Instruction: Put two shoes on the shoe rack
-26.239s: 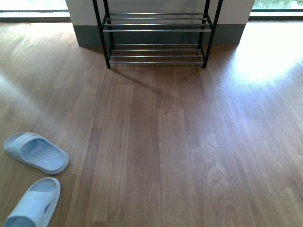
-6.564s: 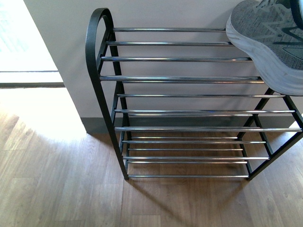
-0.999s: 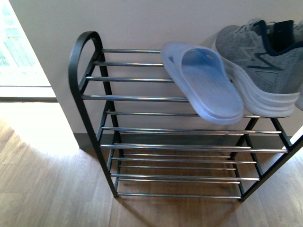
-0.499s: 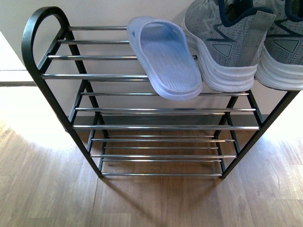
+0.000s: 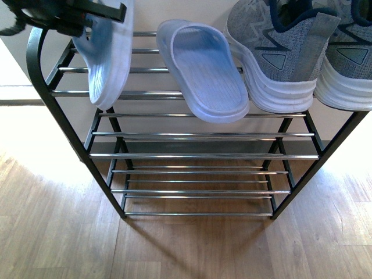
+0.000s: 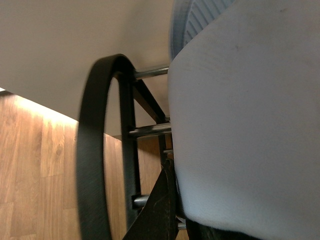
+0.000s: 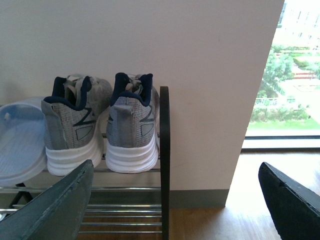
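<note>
Front view: left jaws pinch slide sandal (image 5: pixel 107 58) over shoe rack (image 5: pixel 40 75) end; right jaws spread.

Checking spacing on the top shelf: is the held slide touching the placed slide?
Apart. Front view shows bare rods between held slide and placed slide.

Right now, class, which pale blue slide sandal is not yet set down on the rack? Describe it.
Find the black metal shoe rack by the wall. Above its top shelf's left end hangs a pale blue moulded slide sandal, tilted on edge, unlike the flat slide sandal beside it.
</note>
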### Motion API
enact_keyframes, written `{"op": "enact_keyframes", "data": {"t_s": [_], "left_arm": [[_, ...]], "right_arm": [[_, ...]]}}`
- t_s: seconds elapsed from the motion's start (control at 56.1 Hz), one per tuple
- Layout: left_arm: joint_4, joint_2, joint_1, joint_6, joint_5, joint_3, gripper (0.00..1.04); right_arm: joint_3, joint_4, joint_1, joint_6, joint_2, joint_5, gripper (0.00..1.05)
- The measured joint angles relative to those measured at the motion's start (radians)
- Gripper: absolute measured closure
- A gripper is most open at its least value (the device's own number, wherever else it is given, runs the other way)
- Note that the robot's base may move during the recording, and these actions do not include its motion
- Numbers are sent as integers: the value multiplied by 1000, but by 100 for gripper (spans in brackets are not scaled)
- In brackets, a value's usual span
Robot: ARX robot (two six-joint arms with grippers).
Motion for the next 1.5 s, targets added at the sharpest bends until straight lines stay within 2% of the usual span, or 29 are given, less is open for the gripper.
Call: {"op": "enact_keyframes", "data": {"t_s": [0.089,0.178,0.285,0.392,0.428,0.66,0.767,0.838,0.91,0.981,1.231,1.356,1.498], "left_arm": [[-53,73,-8,9,-24,69,102],[-82,86,-18,24,-20,110,84],[-87,79,-24,14,18,111,70],[-87,-31,-29,-27,70,68,46],[-87,-64,-30,-34,82,56,41],[-17,-420,-40,-55,44,-134,8],[34,-582,-46,-28,8,-256,10],[255,-663,-46,-39,-76,-367,21],[431,-711,-26,-50,-77,-470,32],[536,-750,1,-55,-56,-577,43],[620,-864,70,-58,13,-806,78],[641,-942,106,-59,50,-902,101],[645,-1032,147,-63,87,-1002,103]], "right_arm": [[0,0,0,0,0,0,9],[0,0,0,0,0,0,9],[0,0,0,0,0,0,9],[0,0,0,0,0,0,9],[0,0,0,0,0,0,9],[0,0,0,0,0,0,9],[0,0,0,0,0,0,9],[0,0,0,0,0,-1,9],[0,0,0,0,0,-1,9],[0,0,0,0,0,0,9],[0,0,0,0,0,0,9],[0,0,0,0,0,0,9],[0,0,0,0,0,0,9]]}}
